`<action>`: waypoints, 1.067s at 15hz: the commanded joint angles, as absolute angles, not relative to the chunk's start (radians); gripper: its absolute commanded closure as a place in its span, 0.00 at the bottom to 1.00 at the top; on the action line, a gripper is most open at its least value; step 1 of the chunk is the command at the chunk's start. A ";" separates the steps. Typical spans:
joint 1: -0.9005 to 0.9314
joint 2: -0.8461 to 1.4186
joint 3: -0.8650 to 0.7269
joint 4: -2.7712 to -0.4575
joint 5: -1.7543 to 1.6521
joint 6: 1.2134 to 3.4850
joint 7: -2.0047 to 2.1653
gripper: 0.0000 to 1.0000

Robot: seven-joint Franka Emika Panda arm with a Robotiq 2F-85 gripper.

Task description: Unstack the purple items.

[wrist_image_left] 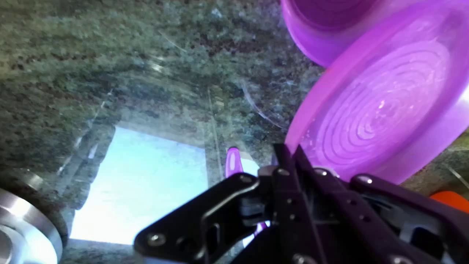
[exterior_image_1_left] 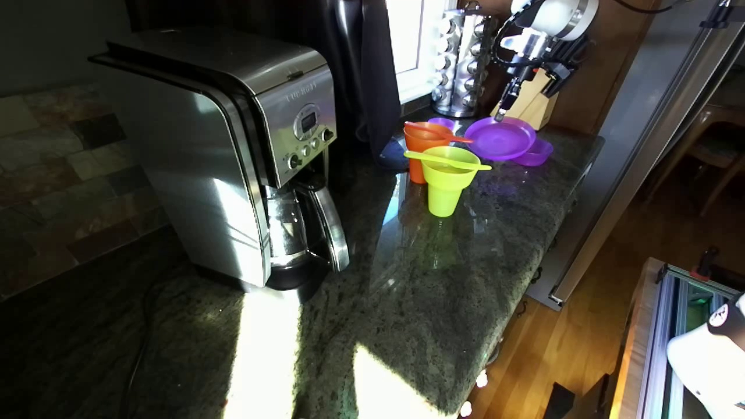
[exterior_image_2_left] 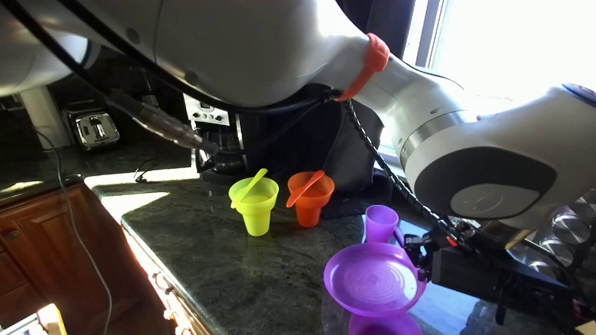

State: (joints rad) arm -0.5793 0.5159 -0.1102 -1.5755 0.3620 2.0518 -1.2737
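Note:
The purple items stand at the far end of the counter. A wide shallow purple dish [exterior_image_1_left: 502, 139] hangs tilted from my gripper [wrist_image_left: 291, 149], whose fingertips are shut on its rim in the wrist view. Partly behind the dish is a deeper purple bowl [wrist_image_left: 331, 40], resting on the counter; its overlap with the dish also shows in both exterior views. A purple cup [exterior_image_2_left: 381, 224] stands upright on the window side, and a purple spoon [wrist_image_left: 233, 161] shows beside my fingers. Whether the dish touches the bowl or cup, I cannot tell.
A yellow-green cup [exterior_image_2_left: 256, 204] and an orange cup [exterior_image_2_left: 309, 200], each with a spoon across its rim, stand nearby. A coffee maker [exterior_image_1_left: 233, 145] is farther along. Behind my arm are a spice rack [exterior_image_1_left: 463, 64] and a knife block [exterior_image_1_left: 532, 105].

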 commanded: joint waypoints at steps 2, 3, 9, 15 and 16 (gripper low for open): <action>-0.557 0.482 -0.090 -1.618 0.362 2.045 -1.355 0.99; -0.549 0.478 -0.089 -1.627 0.359 2.048 -1.371 0.99; -0.503 0.480 -0.094 -1.659 0.340 2.052 -1.445 0.99; -0.481 0.484 -0.096 -1.681 0.329 2.053 -1.482 0.99; -0.479 0.484 -0.096 -1.684 0.328 2.052 -1.487 0.99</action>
